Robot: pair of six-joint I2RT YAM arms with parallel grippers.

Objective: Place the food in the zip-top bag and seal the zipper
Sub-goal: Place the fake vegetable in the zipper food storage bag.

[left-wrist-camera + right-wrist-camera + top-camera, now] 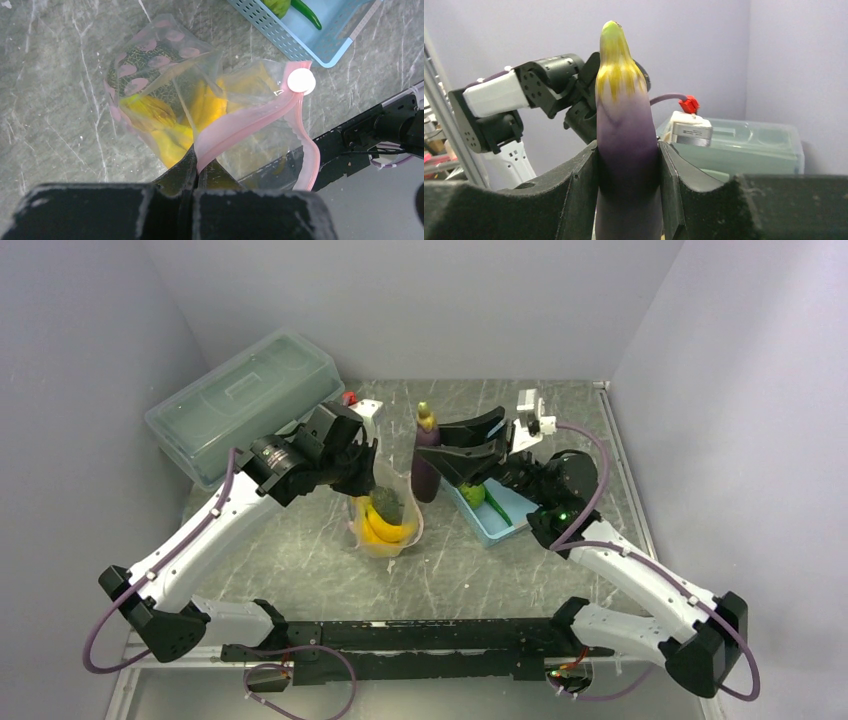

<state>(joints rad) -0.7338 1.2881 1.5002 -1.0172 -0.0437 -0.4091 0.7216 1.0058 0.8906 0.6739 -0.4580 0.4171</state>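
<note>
Just left of the right claw (628,170), which pinches an upright eggplant (623,90), the left claw (194,160) holds the bag (150,55) by its zipper (250,120).

**Box and basket on a grey marbled table**

A large translucent lidded box (243,400) with a greenish tint sits at the table's far left, set at a slant near the left wall. A light-blue slatted basket (500,525) lies right of centre, well apart from the box. The table (300,560) is grey with pale veins. Plain lavender-grey walls (420,300) close in three sides.
</note>
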